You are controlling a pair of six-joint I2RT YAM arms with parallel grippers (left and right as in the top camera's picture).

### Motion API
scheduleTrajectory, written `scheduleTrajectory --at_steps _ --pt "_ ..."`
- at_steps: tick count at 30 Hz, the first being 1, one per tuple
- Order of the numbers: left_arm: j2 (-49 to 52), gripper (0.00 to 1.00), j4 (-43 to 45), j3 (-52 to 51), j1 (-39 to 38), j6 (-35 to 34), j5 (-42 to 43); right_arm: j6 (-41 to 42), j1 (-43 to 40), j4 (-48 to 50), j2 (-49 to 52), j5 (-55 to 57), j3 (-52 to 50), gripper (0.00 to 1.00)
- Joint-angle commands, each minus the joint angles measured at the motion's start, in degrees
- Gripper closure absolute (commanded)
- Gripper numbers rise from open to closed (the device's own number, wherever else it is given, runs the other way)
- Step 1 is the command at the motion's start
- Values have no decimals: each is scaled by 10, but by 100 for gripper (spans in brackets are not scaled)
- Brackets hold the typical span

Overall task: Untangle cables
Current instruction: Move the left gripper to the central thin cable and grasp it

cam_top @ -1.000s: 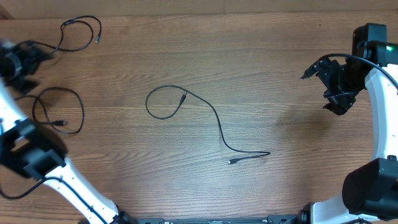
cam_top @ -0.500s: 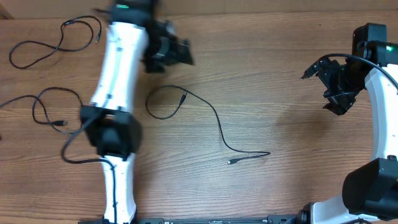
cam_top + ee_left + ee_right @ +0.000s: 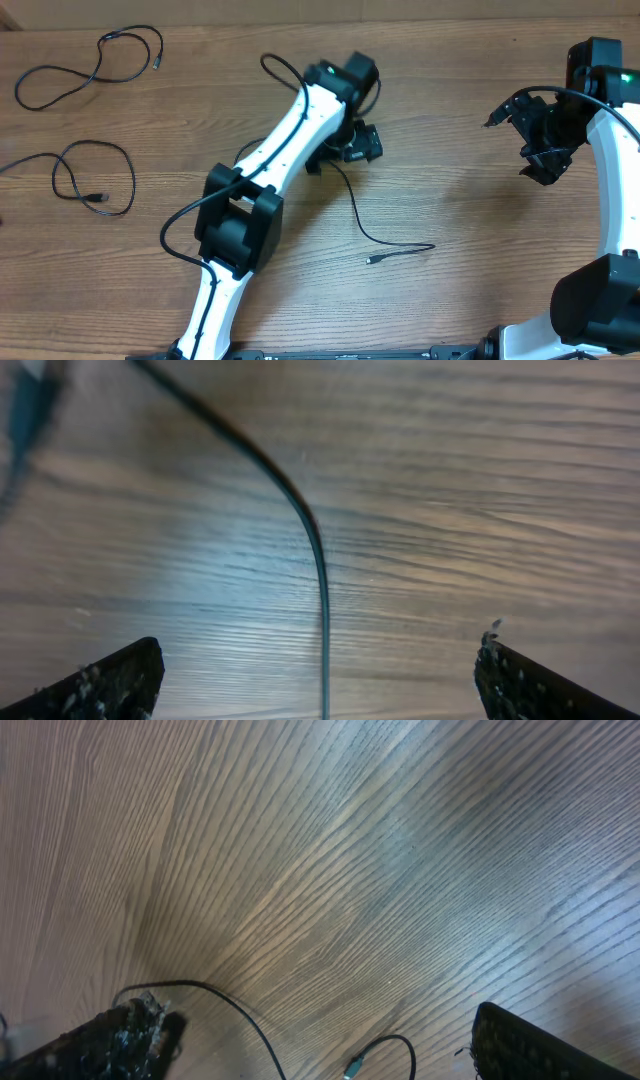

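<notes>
**Three cables on the table, left arm over the middle one**

Three thin black cables lie well apart on the brown wood-grain table (image 3: 470, 300). One curls near the far left corner (image 3: 97, 66), close to the table's far edge. A second loops at the left side (image 3: 96, 176). The third, middle cable (image 3: 356, 216) runs from under the left arm toward the near right, doubles back in a tight bend and ends in a small plug; the arm hides its upper part.

Any marking on the arms is too small to read. A green light (image 3: 625, 78) glows on the right arm.

The white left arm reaches across the table's middle, and the black left gripper (image 3: 346, 150) hangs over the middle cable. In the left wrist view its two fingertips (image 3: 120, 675) sit in the bottom corners, spread wide, and the cable runs down between them without touching either.

The black right gripper (image 3: 541, 140) sits near the right edge, well apart from every cable. Its fingertips (image 3: 130, 1030) are also spread wide and hold nothing; the right wrist view shows the middle cable's bend and plug beyond them.

Bare wood lies between the middle cable and the right gripper, and along the near edge.
</notes>
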Motion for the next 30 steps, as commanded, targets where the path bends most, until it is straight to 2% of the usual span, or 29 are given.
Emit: scheduleTrajectory --at_steps 1,8,12,14,16,20,24,27,28,30 --pt "-18 2 12 -29 -17 -81 -11 0 -1 0 0 4 1 0" --pt "-18 3 87 -87 -26 -143 -64 0 -1 0 0 4 1 0" --pt "-18 13 134 -125 -26 -156 -42 0 -1 0 0 4 1 0" --pt "-18 22 152 -139 -27 -156 -42 0 -1 0 0 4 1 0" --pt "-18 23 164 -150 -28 -156 -37 0 -1 0 0 4 1 0" --pt "-18 42 171 -157 -28 -156 -40 0 -1 0 0 4 1 0" --pt "-18 41 171 -158 -28 -155 -50 0 -1 0 0 4 1 0" --pt "-18 57 167 -158 -28 -155 -70 0 -1 0 0 4 1 0" --pt "-18 74 165 -158 -28 -153 -74 0 -1 0 0 4 1 0" --pt "-18 94 158 -158 -29 -153 -80 0 -1 0 0 4 1 0"
